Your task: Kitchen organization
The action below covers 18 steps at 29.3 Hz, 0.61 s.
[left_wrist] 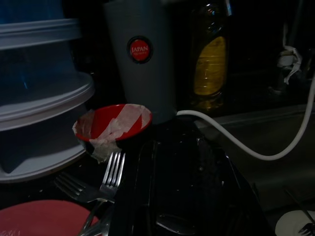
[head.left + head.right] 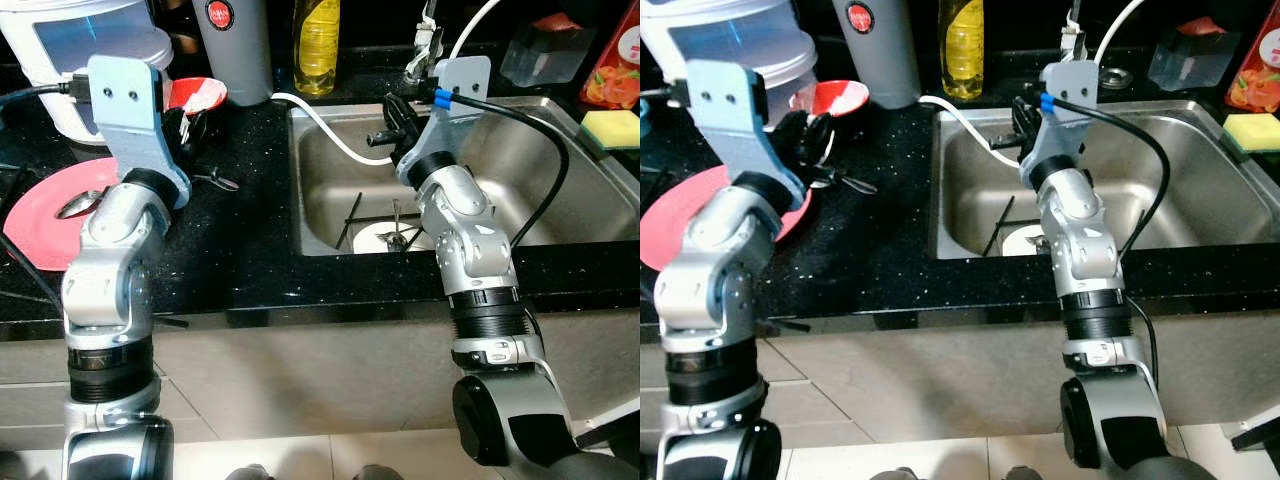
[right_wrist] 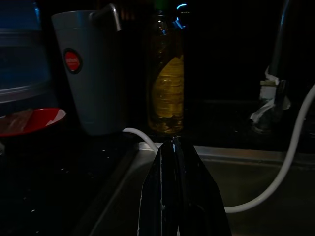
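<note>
Above the sink, right hand (image 3: 173, 142) pressed together; left hand's (image 2: 178, 125) state hidden.

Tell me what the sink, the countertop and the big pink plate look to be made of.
Sink: looks like brushed stainless steel, grey with a soft sheen.
Countertop: probably polished black stone, glossy with pale speckles.
Pink plate: likely plastic, with flat uniform colour and a dull surface, though glazed ceramic cannot be ruled out.

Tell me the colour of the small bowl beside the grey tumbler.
Red, with pale tape strips across it; the left wrist view shows it best.
</note>
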{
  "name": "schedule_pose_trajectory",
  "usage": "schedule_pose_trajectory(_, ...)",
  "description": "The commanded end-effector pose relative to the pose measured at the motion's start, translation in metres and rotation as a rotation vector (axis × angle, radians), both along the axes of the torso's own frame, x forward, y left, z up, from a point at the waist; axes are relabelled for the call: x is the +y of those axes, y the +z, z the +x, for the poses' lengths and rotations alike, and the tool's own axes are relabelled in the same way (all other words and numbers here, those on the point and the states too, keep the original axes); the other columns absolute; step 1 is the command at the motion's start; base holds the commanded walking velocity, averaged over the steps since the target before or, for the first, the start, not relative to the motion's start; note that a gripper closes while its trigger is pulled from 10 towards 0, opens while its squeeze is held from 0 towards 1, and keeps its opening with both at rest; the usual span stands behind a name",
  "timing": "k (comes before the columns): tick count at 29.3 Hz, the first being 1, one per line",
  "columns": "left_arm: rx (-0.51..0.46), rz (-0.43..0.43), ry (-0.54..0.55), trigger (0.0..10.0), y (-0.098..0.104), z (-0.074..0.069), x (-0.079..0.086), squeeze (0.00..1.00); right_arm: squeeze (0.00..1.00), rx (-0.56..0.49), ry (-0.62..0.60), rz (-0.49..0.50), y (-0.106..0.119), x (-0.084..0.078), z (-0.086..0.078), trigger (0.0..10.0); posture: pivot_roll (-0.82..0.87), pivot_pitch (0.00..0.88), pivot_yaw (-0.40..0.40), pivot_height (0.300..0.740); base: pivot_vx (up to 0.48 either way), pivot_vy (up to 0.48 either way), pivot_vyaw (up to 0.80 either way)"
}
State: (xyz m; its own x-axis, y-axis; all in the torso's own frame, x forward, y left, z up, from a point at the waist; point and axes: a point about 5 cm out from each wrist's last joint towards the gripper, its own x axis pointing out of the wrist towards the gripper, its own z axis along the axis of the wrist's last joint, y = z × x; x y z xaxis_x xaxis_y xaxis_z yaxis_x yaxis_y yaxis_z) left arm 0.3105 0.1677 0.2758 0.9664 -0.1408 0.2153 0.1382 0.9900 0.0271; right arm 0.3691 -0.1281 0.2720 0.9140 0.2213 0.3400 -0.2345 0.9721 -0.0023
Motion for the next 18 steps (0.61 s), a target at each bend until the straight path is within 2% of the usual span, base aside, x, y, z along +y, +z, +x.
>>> schedule_pose_trajectory(1,0.009,0.017,0.017,10.0,-0.002,-0.002,0.002,0.0,0.0,-0.005,0.008,0.01,-0.001,0.001,-0.001,10.0,0.14,0.02,0.029,0.74,0.0,0.0,0.0)
schedule_pose_trajectory(3,0.009,0.017,0.017,10.0,-0.002,-0.002,0.002,0.0,0.0,-0.005,0.008,0.01,-0.001,0.001,-0.001,10.0,0.14,0.02,0.029,0.74,0.0,0.0,0.0)
schedule_pose_trajectory(4,0.06,0.072,0.104,10.0,-0.006,-0.002,0.013,0.0,0.0,0.0,0.02,0.008,-0.003,0.004,-0.001,10.0,0.14,0.011,0.03,0.74,0.0,0.0,0.0)
schedule_pose_trajectory(5,0.06,0.072,0.104,10.0,-0.006,-0.002,0.013,0.0,0.0,0.0,0.02,0.008,-0.003,0.004,-0.001,10.0,0.14,0.011,0.03,0.74,0.0,0.0,0.0)
schedule_pose_trajectory(6,0.083,0.104,0.168,10.0,-0.009,-0.003,0.023,0.0,0.0,0.003,0.029,0.005,-0.005,0.007,-0.002,10.0,0.13,0.003,0.027,0.74,0.0,0.0,0.0)
schedule_pose_trajectory(7,0.083,0.104,0.168,10.0,-0.009,-0.003,0.023,0.0,0.0,0.003,0.029,0.005,-0.005,0.007,-0.002,10.0,0.13,0.003,0.027,0.74,0.0,0.0,0.0)
schedule_pose_trajectory(8,0.097,0.125,0.222,10.0,-0.01,-0.003,0.032,0.0,0.0,0.005,0.037,0.003,-0.006,0.009,-0.002,10.0,0.12,0.001,0.03,0.74,0.0,0.0,0.0)
schedule_pose_trajectory(9,0.097,0.125,0.222,10.0,-0.01,-0.003,0.032,0.0,0.0,0.005,0.037,0.003,-0.006,0.009,-0.002,10.0,0.12,0.001,0.03,0.74,0.0,0.0,0.0)
schedule_pose_trajectory(10,0.148,0.2,0.317,10.0,-0.017,-0.003,0.048,0.0,0.0,0.001,0.043,-0.002,-0.006,0.011,-0.003,10.0,0.12,0.0,0.033,0.74,0.0,0.0,0.0)
schedule_pose_trajectory(12,0.148,0.2,0.317,10.0,-0.017,-0.003,0.048,0.0,0.0,0.001,0.043,-0.002,-0.006,0.011,-0.003,10.0,0.12,0.0,0.033,0.74,0.0,0.0,0.0)
schedule_pose_trajectory(13,0.214,0.308,0.389,10.0,-0.025,-0.003,0.061,0.0,0.0,-0.003,0.044,-0.005,-0.005,0.012,-0.003,10.0,0.12,0.0,0.037,0.74,0.0,0.0,0.0)
schedule_pose_trajectory(14,0.27,0.394,0.41,10.0,-0.031,-0.004,0.071,0.0,0.0,-0.006,0.042,-0.007,-0.005,0.011,-0.003,10.0,0.12,0.0,0.043,0.74,0.0,0.0,0.0)
schedule_pose_trajectory(15,0.27,0.394,0.41,10.0,-0.031,-0.004,0.071,0.0,0.0,-0.006,0.042,-0.007,-0.005,0.011,-0.003,10.0,0.12,0.0,0.043,0.74,0.0,0.0,0.0)
schedule_pose_trajectory(16,0.309,0.462,0.403,10.0,-0.033,-0.007,0.076,0.0,0.0,-0.006,0.036,-0.007,-0.005,0.01,-0.003,10.0,0.12,0.0,0.043,0.74,0.0,0.0,0.0)
schedule_pose_trajectory(17,0.309,0.462,0.403,10.0,-0.033,-0.007,0.076,0.0,0.0,-0.006,0.036,-0.007,-0.005,0.01,-0.003,10.0,0.12,0.0,0.043,0.74,0.0,0.0,0.0)
schedule_pose_trajectory(18,0.327,0.511,0.386,10.0,-0.033,-0.009,0.078,0.0,0.0,-0.005,0.032,-0.005,-0.006,0.008,-0.003,10.0,0.12,0.0,0.052,0.74,0.0,0.0,0.0)
